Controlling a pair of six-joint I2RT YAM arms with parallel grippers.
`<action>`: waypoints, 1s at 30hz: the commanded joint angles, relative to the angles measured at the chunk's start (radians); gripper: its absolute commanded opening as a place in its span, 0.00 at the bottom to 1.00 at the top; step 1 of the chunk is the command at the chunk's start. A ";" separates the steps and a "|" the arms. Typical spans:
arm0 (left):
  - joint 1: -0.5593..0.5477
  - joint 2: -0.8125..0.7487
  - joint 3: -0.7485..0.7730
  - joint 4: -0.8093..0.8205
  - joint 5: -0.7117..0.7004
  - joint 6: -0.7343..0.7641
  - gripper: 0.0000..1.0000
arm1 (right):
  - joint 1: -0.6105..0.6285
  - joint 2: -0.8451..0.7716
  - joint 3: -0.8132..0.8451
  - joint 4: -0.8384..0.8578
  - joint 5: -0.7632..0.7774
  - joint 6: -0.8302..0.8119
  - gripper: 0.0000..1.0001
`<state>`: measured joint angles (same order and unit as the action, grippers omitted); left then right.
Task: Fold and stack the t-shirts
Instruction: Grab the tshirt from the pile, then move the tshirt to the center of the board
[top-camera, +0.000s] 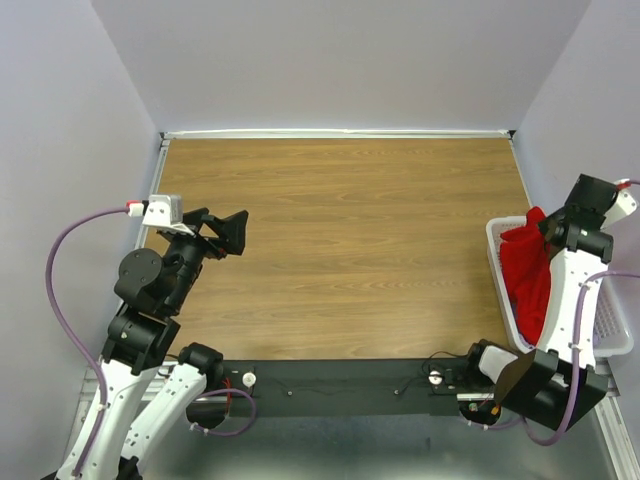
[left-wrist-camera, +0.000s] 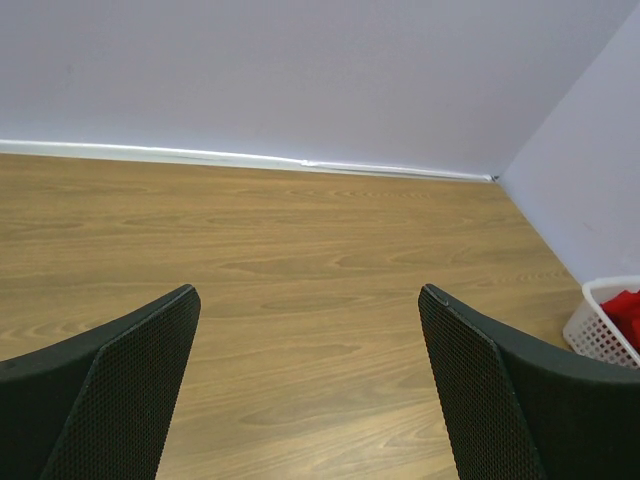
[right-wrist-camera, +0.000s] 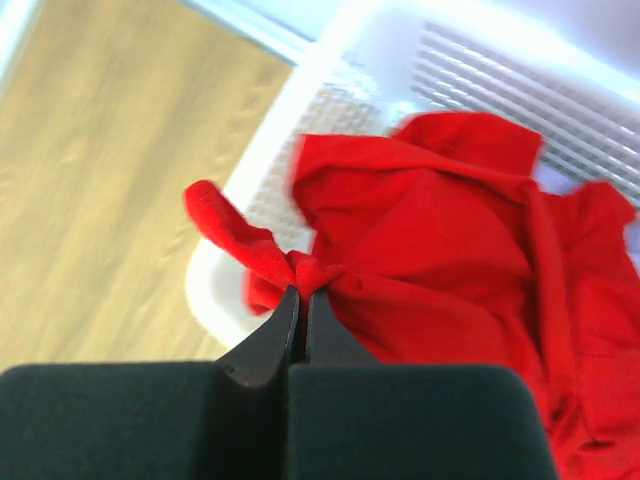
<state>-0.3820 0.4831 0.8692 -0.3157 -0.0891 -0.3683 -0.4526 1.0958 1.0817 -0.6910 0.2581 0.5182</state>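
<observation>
My right fingers (right-wrist-camera: 302, 300) shut on a fold of the red t-shirt (right-wrist-camera: 430, 240), in the basket (right-wrist-camera: 280, 180) at right edge, my left fingers (top-camera: 235, 233) wide open, empty, over the desk (top-camera: 360, 240)

Red t-shirt (top-camera: 527, 272), white lattice basket (top-camera: 608, 322), brown wood-grain table (top-camera: 350, 230).

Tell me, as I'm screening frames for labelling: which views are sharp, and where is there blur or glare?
Top external: sharp, evenly lit. Left wrist: crisp grain on the table, open left gripper in focus. Right wrist: blurred throughout, the basket rim washed out to white, the red t-shirt readable where the shut right gripper pinches it.
</observation>
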 joint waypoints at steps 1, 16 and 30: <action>-0.005 0.018 0.023 0.012 0.031 -0.004 0.98 | 0.018 -0.010 0.119 -0.025 -0.172 -0.038 0.01; -0.005 0.009 0.063 -0.006 -0.004 0.015 0.98 | 0.638 0.219 0.649 0.094 -0.230 0.063 0.01; -0.003 -0.049 0.108 -0.072 -0.051 0.043 0.98 | 1.295 0.804 0.951 0.191 -0.014 0.089 0.28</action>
<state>-0.3820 0.4599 0.9535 -0.3489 -0.1123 -0.3405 0.7780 1.7977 1.9842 -0.5369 0.1944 0.5854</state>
